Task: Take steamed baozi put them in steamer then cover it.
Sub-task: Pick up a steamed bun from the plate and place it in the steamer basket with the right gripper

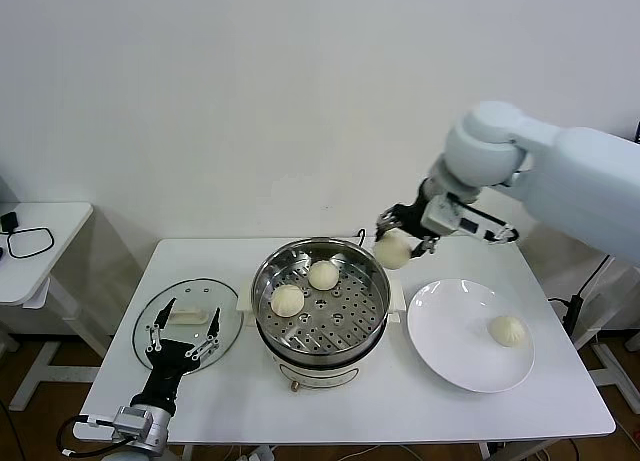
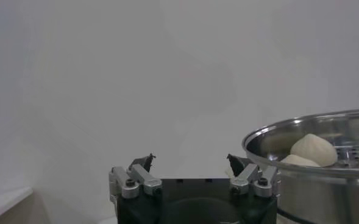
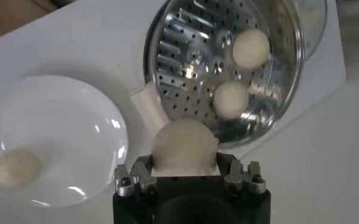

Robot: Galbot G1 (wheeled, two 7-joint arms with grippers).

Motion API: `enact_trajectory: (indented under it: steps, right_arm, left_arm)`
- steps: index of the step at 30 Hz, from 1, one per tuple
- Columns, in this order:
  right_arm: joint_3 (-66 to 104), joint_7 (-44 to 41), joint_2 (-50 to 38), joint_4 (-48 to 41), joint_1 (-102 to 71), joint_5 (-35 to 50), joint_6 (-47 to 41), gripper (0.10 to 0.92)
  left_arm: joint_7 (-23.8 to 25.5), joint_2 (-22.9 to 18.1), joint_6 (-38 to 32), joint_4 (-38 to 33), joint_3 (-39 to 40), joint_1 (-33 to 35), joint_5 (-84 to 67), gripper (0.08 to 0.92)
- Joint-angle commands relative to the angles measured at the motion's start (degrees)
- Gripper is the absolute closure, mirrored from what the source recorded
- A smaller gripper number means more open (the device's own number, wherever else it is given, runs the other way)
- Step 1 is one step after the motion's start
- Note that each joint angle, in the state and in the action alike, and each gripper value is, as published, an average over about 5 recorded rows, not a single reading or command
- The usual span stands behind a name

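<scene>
Cream-white, smooth and round, a steamed dough baozi sits clamped between the fingers of the right gripper, held in the air just above the right rim of the steamer; in the right wrist view the same bun bulges out between the two metal finger mounts, filling the gap. The steamer is a large, shiny stainless-steel pot with a perforated inner tray, a white base and white side handles, standing in the middle of the white table. Two more pale buns rest on the holed tray — one near the far side, one toward the left — close together but not touching. A fourth bun lies alone on the right part of a flat, glossy white plate to the right of the pot, its rim just beside the pot's right handle.

On the other side of the pot a round clear glass lid with a white handle lies flat on the table. The left gripper hangs over it with its dark-tipped fingers spread wide apart and nothing between them; its wrist view shows the two fingertips well separated, with the steel wall of the pot and two buns off to one side.

Behind the table is a plain pale wall. A smaller white side table stands to the left, carrying a looped black cable.
</scene>
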Motion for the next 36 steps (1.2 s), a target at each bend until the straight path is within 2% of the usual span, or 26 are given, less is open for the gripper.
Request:
enact_trajectory:
  steps: [1, 36]
  right_arm:
    - [-6.25, 3.1, 8.62, 1.17, 1.85, -1.49, 5.27, 0.321]
    - [-6.85, 2.77, 21.85, -7.86, -9.7, -1.45, 7.65, 0.321]
  left_arm:
    - [0.18, 0.22, 0.02, 0.64, -0.77, -0.15, -0.21, 0.177]
    - [1.45, 0.7, -0.27, 4.68, -4.31, -1.53, -1.26, 0.177]
